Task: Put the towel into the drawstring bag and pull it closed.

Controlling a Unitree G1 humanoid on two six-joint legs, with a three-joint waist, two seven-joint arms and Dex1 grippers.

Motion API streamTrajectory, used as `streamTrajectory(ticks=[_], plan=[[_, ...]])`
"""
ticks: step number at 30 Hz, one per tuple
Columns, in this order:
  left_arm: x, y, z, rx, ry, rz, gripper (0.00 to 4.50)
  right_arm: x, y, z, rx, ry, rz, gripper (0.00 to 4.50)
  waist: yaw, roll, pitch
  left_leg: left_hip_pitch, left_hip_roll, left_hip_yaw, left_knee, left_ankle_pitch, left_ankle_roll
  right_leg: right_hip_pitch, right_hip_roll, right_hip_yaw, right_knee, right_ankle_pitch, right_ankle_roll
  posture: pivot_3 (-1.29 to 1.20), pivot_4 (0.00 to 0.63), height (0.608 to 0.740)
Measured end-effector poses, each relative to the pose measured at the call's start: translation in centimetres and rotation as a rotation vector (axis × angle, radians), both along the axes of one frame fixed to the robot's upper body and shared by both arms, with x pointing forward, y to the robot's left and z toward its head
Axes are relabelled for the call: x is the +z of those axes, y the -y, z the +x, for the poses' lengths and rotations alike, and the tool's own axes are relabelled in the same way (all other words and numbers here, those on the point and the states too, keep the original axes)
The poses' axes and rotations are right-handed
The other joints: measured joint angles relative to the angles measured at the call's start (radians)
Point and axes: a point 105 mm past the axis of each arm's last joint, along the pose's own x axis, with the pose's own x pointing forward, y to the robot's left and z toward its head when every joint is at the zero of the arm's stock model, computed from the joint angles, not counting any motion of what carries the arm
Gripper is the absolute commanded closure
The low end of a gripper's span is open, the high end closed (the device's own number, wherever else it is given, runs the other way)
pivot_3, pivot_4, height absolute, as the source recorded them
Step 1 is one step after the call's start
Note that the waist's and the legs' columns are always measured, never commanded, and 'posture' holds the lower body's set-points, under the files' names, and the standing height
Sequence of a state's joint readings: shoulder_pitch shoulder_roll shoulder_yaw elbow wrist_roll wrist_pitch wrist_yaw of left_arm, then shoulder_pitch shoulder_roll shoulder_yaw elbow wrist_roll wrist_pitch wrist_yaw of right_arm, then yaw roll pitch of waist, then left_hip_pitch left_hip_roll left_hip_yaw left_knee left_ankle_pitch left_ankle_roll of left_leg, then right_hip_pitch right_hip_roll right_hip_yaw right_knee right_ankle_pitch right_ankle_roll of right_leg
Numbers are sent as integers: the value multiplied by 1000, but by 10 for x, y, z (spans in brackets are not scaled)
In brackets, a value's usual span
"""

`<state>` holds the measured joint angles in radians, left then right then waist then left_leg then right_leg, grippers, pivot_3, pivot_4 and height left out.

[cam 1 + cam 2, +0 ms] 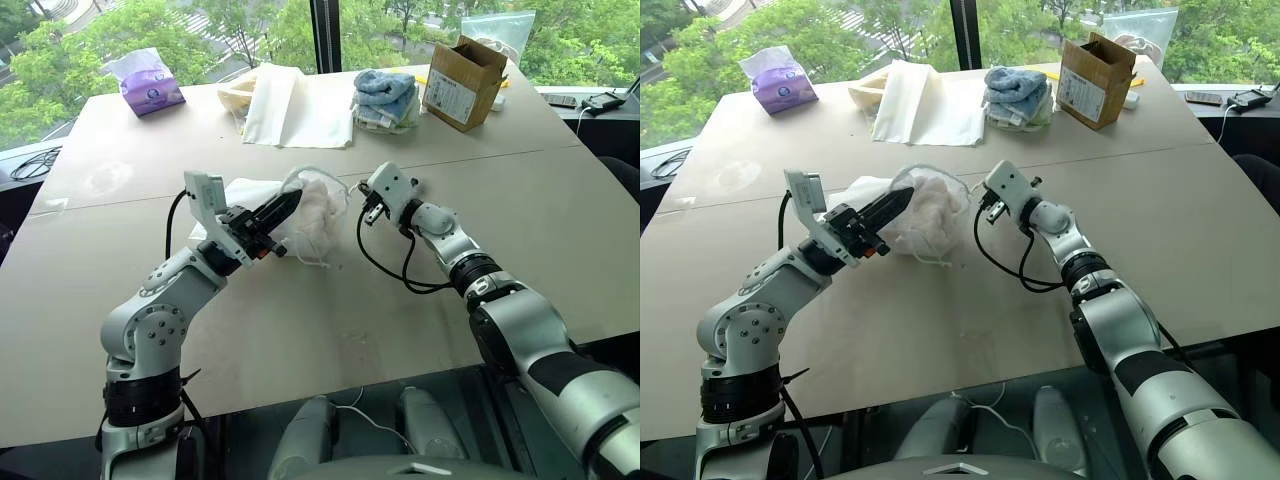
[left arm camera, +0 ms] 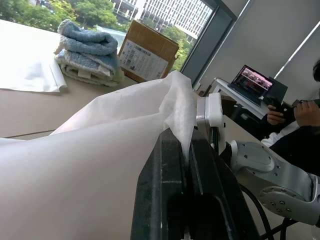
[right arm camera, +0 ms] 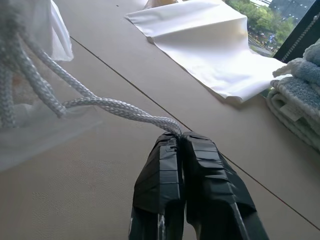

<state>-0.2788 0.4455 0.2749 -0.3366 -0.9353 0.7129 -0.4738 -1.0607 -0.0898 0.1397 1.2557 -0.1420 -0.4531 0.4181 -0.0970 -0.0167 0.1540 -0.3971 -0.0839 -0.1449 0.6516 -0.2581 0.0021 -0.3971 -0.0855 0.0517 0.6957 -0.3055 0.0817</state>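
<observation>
The drawstring bag (image 1: 318, 215) lies in the middle of the table, thin, white and translucent. The towel (image 1: 935, 205) shows through its fabric as a cream, textured lump inside. My left gripper (image 1: 290, 203) reaches in from the left and is shut on the bag's fabric (image 2: 100, 150) near the mouth. My right gripper (image 3: 180, 136) is just right of the bag, shut on the end of the white cord (image 3: 100, 105), which runs back to the gathered mouth.
Along the table's far side stand a purple tissue pack (image 1: 150, 85), a flat cream cloth sheet (image 1: 295, 110), a stack of blue and pale towels (image 1: 385, 98) and an open cardboard box (image 1: 462, 80). A person (image 2: 295, 115) sits beyond the table by a laptop (image 2: 255, 82).
</observation>
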Motion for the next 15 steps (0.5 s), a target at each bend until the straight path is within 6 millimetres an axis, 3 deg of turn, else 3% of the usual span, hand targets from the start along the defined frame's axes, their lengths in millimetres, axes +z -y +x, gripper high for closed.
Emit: streamTrajectory(ticks=[10, 15], plan=[[1, -3, 0, 6, 0, 20, 4500, 5, 12, 4, -70, 51, 26, 4480, 0, 0, 0, 0, 0, 0, 0, 0, 0, 0, 0, 0, 0, 0, 0, 0, 150, 740], [-1, -5, 3, 36, -15, 17, 4500, 20, 27, 1, -105, 129, 122, 4480, 0, 0, 0, 0, 0, 0, 0, 0, 0, 0, 0, 0, 0, 0, 0, 0, 150, 740]])
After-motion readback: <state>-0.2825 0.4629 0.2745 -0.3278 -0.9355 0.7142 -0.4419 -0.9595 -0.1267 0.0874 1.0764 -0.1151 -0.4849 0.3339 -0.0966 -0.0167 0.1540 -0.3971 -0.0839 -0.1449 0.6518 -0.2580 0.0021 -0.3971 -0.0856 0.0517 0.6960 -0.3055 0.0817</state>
